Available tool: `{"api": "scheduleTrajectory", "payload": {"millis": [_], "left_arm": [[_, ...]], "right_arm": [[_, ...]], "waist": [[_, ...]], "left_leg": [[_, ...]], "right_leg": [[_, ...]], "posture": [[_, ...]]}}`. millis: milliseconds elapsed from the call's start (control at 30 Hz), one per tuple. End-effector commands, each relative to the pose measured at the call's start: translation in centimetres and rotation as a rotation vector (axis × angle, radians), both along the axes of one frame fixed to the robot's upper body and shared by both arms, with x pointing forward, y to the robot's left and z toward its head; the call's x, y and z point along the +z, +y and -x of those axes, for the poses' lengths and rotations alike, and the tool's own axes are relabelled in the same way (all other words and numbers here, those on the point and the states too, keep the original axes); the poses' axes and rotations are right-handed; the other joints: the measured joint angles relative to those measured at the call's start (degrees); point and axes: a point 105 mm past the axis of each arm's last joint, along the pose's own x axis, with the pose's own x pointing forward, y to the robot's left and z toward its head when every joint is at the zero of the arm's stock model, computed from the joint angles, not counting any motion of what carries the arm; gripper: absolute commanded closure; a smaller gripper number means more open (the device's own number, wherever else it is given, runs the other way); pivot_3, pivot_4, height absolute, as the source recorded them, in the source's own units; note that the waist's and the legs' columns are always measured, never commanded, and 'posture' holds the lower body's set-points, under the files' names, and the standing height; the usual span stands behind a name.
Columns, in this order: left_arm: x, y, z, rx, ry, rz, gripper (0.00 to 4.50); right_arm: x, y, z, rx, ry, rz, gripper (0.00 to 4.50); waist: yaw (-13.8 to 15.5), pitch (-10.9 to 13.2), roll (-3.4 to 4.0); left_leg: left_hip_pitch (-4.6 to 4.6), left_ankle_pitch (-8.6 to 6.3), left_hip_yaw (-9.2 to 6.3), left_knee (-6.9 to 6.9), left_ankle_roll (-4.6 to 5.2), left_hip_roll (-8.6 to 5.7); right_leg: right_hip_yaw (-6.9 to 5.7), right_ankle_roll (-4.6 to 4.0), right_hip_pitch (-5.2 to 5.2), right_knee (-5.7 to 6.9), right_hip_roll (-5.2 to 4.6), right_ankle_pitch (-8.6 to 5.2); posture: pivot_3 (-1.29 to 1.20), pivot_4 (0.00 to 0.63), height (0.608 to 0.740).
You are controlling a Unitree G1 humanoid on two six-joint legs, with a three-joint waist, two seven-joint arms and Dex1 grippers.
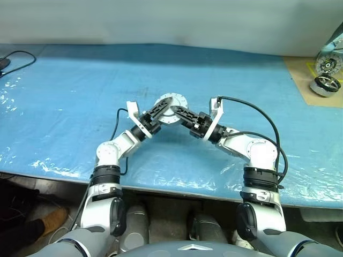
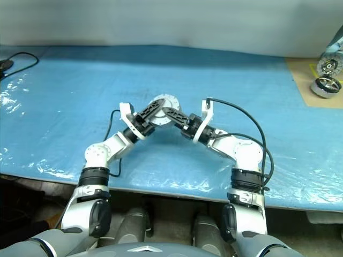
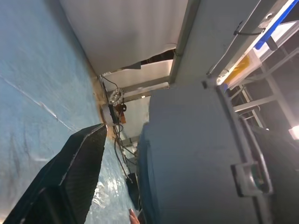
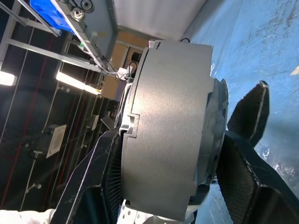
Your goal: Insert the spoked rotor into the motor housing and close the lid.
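Note:
The motor housing, a round silver-grey cup, hangs above the middle of the blue table with a flat face with small holes turned up toward me. My right gripper is shut on it, one black finger on each side of its grey wall. Dark radial fins of the lid show at one end of the housing. My left gripper is open right beside the housing, and its black finger stands a little off the grey wall. The spoked rotor is hidden.
The table wears a blue plastic cover. A brown cardboard sheet with silver motors lies at the far right. A black cable curls at the far left corner. The table's front edge runs beneath my arms.

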Motion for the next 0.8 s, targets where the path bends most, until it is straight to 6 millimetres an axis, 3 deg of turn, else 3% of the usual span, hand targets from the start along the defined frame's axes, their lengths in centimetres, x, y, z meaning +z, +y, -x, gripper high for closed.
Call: {"api": "scheduleTrajectory", "payload": {"millis": [33,267,367,500,800], "left_arm": [[-0.2,-1.0,0.6,-0.060,0.024,0.009,0.02],[-0.3,-0.7,0.2,-0.036,0.046,0.017,0.02],[1.0,-1.1,0.5,-0.044,-0.021,0.015,0.59],[0.8,-1.6,-0.3,-0.015,0.001,-0.031,1.82],[2.7,-1.6,-0.7,0.026,-0.026,0.020,1.82]], "right_arm": [[3.4,0.5,0.7,0.041,-0.117,-0.077,2.06],[3.3,0.4,0.6,0.040,-0.112,-0.071,2.06],[3.2,0.4,0.2,0.022,-0.103,-0.062,2.06],[3.0,0.4,-0.1,-0.003,-0.096,-0.048,2.06],[1.7,0.1,-1.4,-0.090,-0.019,-0.023,2.06]], "waist": [[0.02,0.00,0.00],[0.06,0.00,0.00],[0.07,0.00,0.00],[0.09,0.00,0.00],[0.05,0.00,0.00]], "left_leg": [[0.00,0.00,0.00,0.01,0.00,0.00],[0.00,0.00,0.01,0.13,0.00,0.01],[0.00,0.00,0.01,0.13,0.01,0.01],[-0.01,0.00,0.01,0.17,0.01,0.01],[-0.01,0.00,0.01,0.27,0.01,0.03]], "right_leg": [[0.00,0.00,0.00,0.03,0.00,0.00],[0.01,-0.02,0.03,0.08,-0.01,0.01],[0.01,-0.02,0.02,0.08,-0.01,0.01],[0.00,-0.03,0.02,0.11,-0.01,0.01],[-0.01,-0.03,0.05,0.19,-0.01,0.01]], "posture": [[0.00,0.150,0.740],[0.00,0.150,0.740],[0.00,0.150,0.740],[0.00,0.150,0.740],[0.00,0.150,0.740]]}}
